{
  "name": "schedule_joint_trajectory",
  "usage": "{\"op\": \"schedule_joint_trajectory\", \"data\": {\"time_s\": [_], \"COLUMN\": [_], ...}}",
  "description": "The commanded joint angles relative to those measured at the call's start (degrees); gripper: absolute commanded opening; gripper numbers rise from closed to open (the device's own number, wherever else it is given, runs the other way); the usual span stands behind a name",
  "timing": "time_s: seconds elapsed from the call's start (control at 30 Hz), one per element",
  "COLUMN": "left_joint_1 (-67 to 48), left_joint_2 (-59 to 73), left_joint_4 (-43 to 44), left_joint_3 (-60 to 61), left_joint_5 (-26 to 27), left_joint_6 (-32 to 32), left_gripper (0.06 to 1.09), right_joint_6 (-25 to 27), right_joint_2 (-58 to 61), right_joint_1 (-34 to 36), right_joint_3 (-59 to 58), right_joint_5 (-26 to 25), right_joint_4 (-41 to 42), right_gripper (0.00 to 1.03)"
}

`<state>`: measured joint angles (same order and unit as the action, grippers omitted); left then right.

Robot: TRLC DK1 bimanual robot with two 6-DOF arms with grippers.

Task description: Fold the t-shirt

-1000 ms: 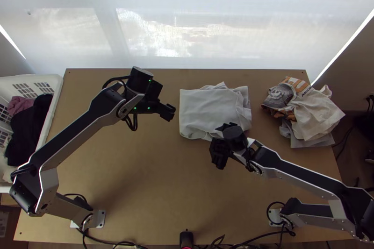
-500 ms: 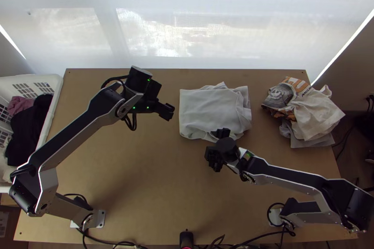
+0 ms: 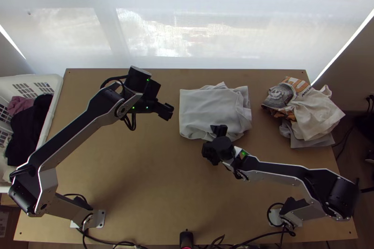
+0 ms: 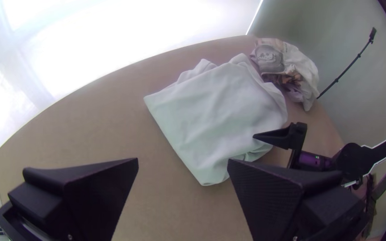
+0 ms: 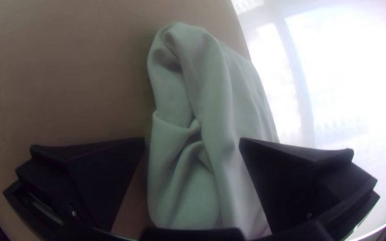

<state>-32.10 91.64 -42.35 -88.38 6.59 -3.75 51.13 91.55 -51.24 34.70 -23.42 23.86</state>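
Note:
The pale grey-white t-shirt (image 3: 210, 111) lies folded into a rough square at the table's upper middle, with uneven layers along its far and right edges. My left gripper (image 3: 169, 111) is held left of the cloth, apart from it; in the left wrist view this gripper (image 4: 182, 163) stands open with nothing between its fingers. At the cloth's near edge is my right gripper (image 3: 214, 139). In the right wrist view the right gripper (image 5: 192, 143) is open, its fingers spread to either side of the bunched folds of the t-shirt (image 5: 179, 174).
A heap of other clothes (image 3: 311, 113) lies at the table's right side. The white basket (image 3: 55, 104) with dark and pink clothing stands at the left edge. Bare wood of the table (image 3: 154, 179) stretches in front of the cloth.
The right gripper has shifted a little to the left and turned at the cloth's near edge, its arm swinging with it. The left arm has barely moved, and the t-shirt lies as before.

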Motion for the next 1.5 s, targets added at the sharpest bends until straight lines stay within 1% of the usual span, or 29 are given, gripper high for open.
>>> {"op": "schedule_joint_trajectory", "data": {"time_s": [0.0,0.33,0.37,0.43,0.57,0.6,0.7,0.87,1.03,1.1,1.47], "left_joint_1": [0.1,0.0,0.1,0.1,0.1,0.1,0.2,0.2,0.1,0.1,0.0], "left_joint_2": [-0.1,-0.1,-0.2,-0.2,-0.5,-0.6,-0.8,-0.9,-0.9,-1.0,-2.3], "left_joint_4": [0.0,-0.2,-0.2,-0.2,-0.5,-0.6,-0.7,-0.9,-0.9,-0.9,-1.3], "left_joint_3": [0.0,0.0,0.0,0.0,0.0,0.1,0.3,0.1,0.0,0.0,0.0], "left_joint_5": [0.1,0.1,0.1,0.1,0.1,0.1,0.1,0.1,0.1,0.1,0.0], "left_joint_6": [0.1,0.0,0.0,0.0,0.0,0.0,0.0,0.0,0.0,0.0,-0.1], "left_gripper": [1.03,1.03,1.03,1.03,1.03,1.03,1.03,1.03,1.03,1.03,1.03], "right_joint_6": [1.3,1.5,1.3,0.9,-0.3,-1.0,-2.4,-4.8,-10.2,-11.2,-12.6], "right_joint_2": [4.4,13.5,14.4,16.0,18.1,18.3,18.5,16.2,9.2,6.7,-1.1], "right_joint_1": [2.3,8.5,9.0,9.9,11.7,12.0,12.6,13.9,15.8,16.4,21.5], "right_joint_3": [2.7,11.1,12.1,13.7,16.3,16.9,17.6,19.0,24.5,27.4,39.0], "right_joint_5": [-1.0,-1.0,-1.0,-1.0,-0.9,-0.9,-0.9,-1.0,-1.0,-1.0,-1.1], "right_joint_4": [2.4,2.3,2.2,1.6,-0.8,-2.1,-2.6,-5.0,-12.2,-15.2,-25.2], "right_gripper": [0.98,0.98,0.94,0.84,0.58,0.48,0.02,0.03,0.03,0.03,0.03]}}
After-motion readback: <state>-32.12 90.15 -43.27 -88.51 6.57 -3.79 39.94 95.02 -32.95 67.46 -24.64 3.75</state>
